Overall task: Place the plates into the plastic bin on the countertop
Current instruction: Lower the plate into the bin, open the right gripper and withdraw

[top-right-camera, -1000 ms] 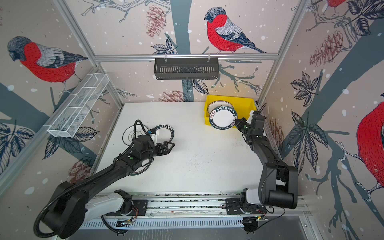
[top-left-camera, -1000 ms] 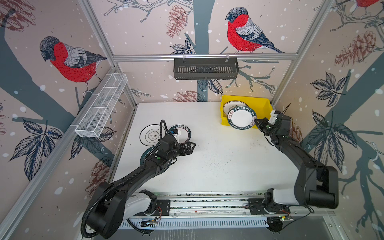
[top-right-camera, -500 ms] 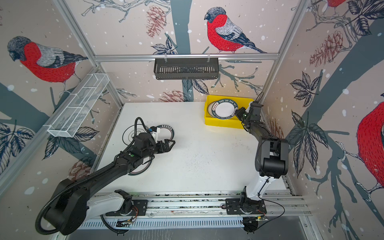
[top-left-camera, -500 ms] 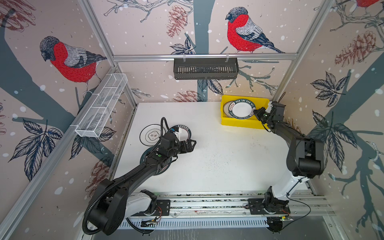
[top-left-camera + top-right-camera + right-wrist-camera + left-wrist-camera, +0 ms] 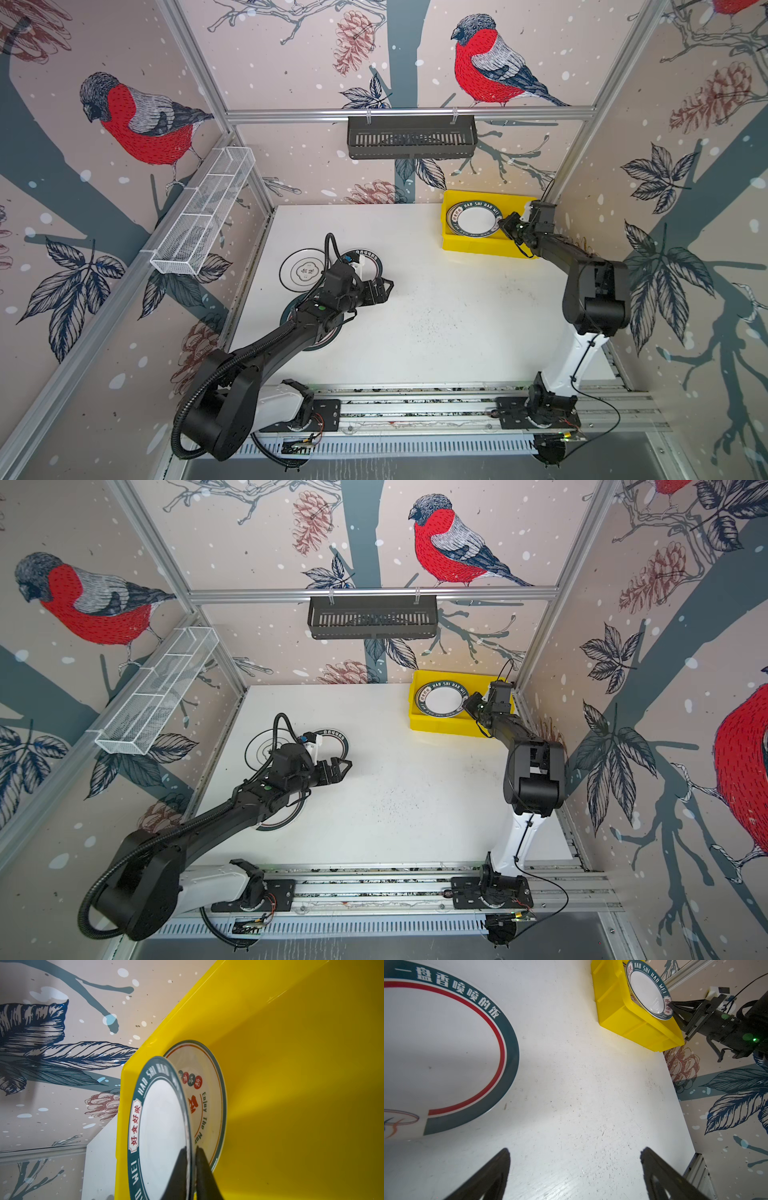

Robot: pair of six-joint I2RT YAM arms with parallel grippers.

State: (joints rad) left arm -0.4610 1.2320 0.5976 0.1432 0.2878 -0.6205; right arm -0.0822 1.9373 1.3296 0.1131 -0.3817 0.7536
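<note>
The right end effector (image 5: 192,1153) reaches into the yellow plastic bin (image 5: 478,249) at the far right corner of the desk (image 5: 436,316). Its fingers are closed narrowly on the rim of a green-lettered plate (image 5: 473,219), which tilts above a 2nd plate (image 5: 209,1105) lying in the bin; how firmly they press is hard to tell. The left end effector (image 5: 384,289) hovers over bare desk, spread wide and holding nothing, just beside a red-and-green-rimmed plate (image 5: 446,1053). A black-ringed plate (image 5: 300,272) lies nearby, and another plate (image 5: 326,338) shows partly under the left arm.
</note>
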